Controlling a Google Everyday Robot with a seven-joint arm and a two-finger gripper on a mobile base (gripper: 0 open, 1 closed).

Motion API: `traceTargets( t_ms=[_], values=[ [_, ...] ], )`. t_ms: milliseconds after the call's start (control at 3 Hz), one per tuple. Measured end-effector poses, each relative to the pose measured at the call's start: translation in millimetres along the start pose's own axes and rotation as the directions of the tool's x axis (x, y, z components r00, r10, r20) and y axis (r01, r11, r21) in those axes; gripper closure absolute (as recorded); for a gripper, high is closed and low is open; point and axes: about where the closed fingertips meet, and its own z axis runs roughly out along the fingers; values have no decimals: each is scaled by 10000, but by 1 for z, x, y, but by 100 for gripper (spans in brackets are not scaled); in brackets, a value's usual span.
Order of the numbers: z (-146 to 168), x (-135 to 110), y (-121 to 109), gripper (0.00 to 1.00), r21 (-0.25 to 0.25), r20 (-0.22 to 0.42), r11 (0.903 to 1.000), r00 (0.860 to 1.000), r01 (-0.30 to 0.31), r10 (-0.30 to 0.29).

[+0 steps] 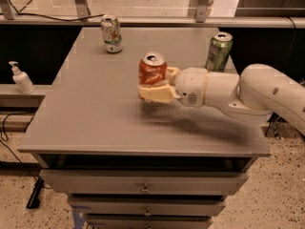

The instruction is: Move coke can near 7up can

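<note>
- The gripper (158, 84) is over the middle of the table (90, 123), and its fingers pinch the coke can (152, 69) low on its sides.
- The can is upright and seems to hang just above the table.
- It is likely light, smooth and easy to dent, so a soft squeeze on the sides is best.
- The 7up can (111, 34) stands near the back edge, with open room between them.

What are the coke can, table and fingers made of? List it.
Coke can: likely painted metal, bare silver top. Table: matte grey, metal or laminate, unclear. Fingers of the gripper, shut on the can above mid-table: dull cream, probably plastic.
</note>
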Motion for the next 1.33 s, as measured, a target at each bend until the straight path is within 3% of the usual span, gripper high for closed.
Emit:
traceTargets(
  t_ms=[333,667,1000,1333],
  values=[
    [1,-1,-8,100,330,29,9994,10000,-42,41],
    [2,-1,-6,100,271,26,9996,10000,-30,29],
    [13,-9,-16,100,330,-148,9977,9982,587,-582],
    [36,-14,-52,100,723,-410,9906,9928,1157,-1129]
  ],
)
